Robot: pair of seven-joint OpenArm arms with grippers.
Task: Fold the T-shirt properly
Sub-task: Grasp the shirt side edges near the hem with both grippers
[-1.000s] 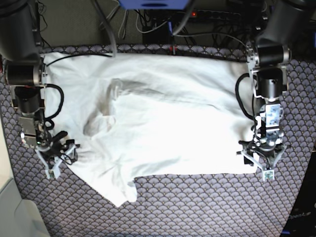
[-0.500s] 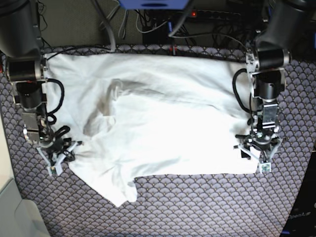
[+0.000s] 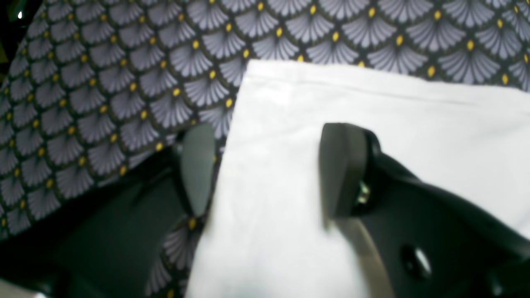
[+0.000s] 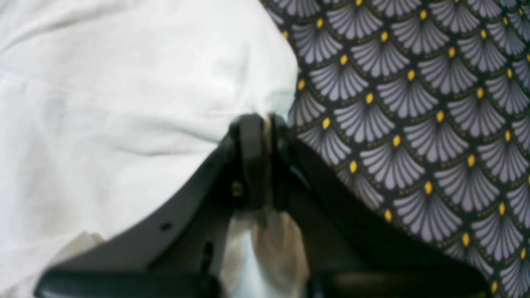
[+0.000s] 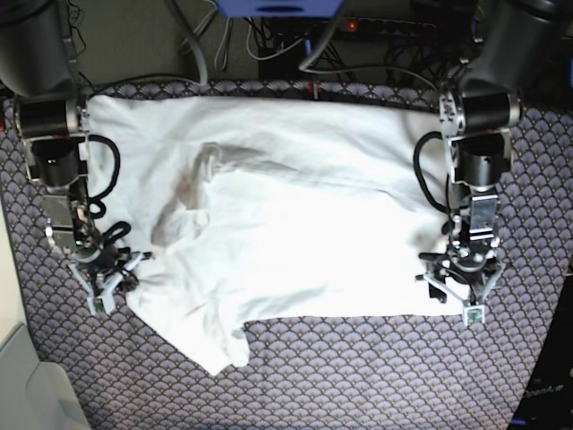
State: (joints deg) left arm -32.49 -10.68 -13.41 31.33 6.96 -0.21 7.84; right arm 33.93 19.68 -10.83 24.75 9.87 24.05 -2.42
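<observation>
The white T-shirt lies spread and wrinkled on the patterned cloth, with one sleeve pointing to the front edge. My right gripper, at the shirt's left edge in the base view, is shut on a fold of the T-shirt; in the right wrist view the right gripper shows white fabric pinched between its fingers. At the shirt's front right corner my left gripper stands open. In the left wrist view the left gripper straddles the T-shirt edge, one finger on the cloth and one over the fabric.
A dark tablecloth with a grey fan pattern and yellow dots covers the table. Cables and a power strip run along the back edge, beside a blue object. A pale surface sits at the front left corner.
My right gripper has closed on the shirt's edge and shifted slightly toward the back. The left gripper has moved a little inward over the shirt's corner, still open.
</observation>
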